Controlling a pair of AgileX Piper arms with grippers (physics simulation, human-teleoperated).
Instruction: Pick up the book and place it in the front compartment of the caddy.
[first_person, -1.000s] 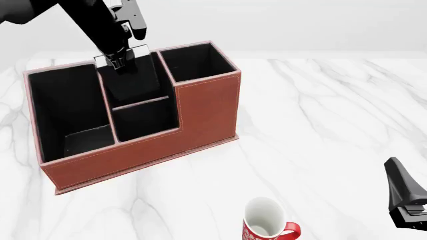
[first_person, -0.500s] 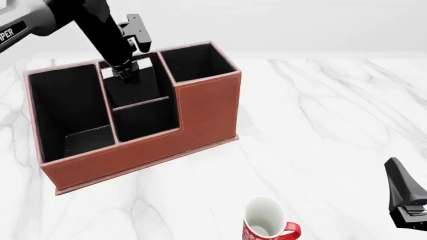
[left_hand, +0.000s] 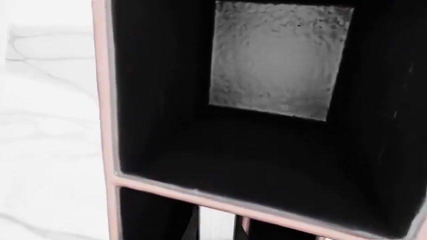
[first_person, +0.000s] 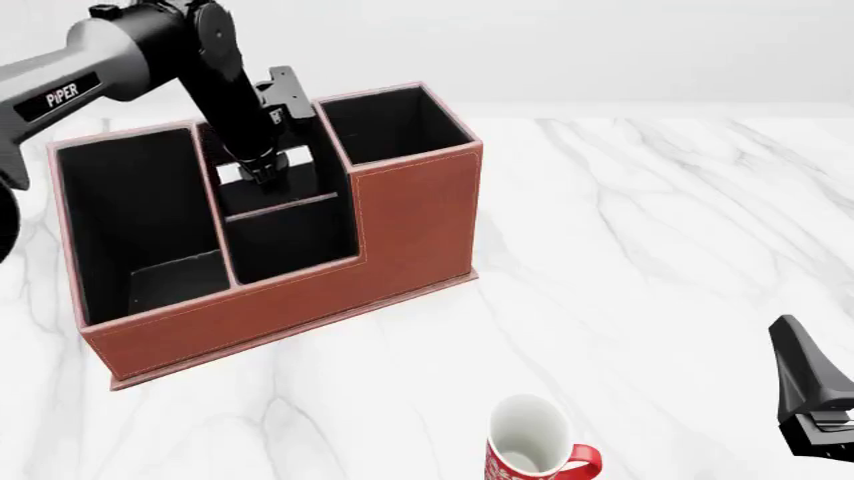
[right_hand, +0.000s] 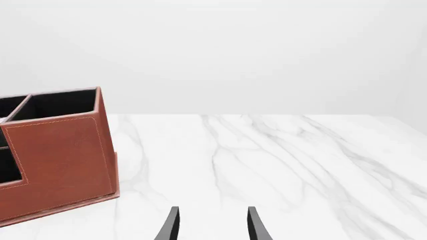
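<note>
Left tool down inside caddy, in middle rear compartment just behind low divider, tight between side walls. Book pinched narrow between fingers, white page edge showing in left wrist view, black covers lost against black lining. Front middle compartment just ahead, open. Right tool low over bare marble tabletop, fingers parted, nothing between them, well clear of caddy's stitched corner. Red-and-white mug near front edge, apart from both.
</note>
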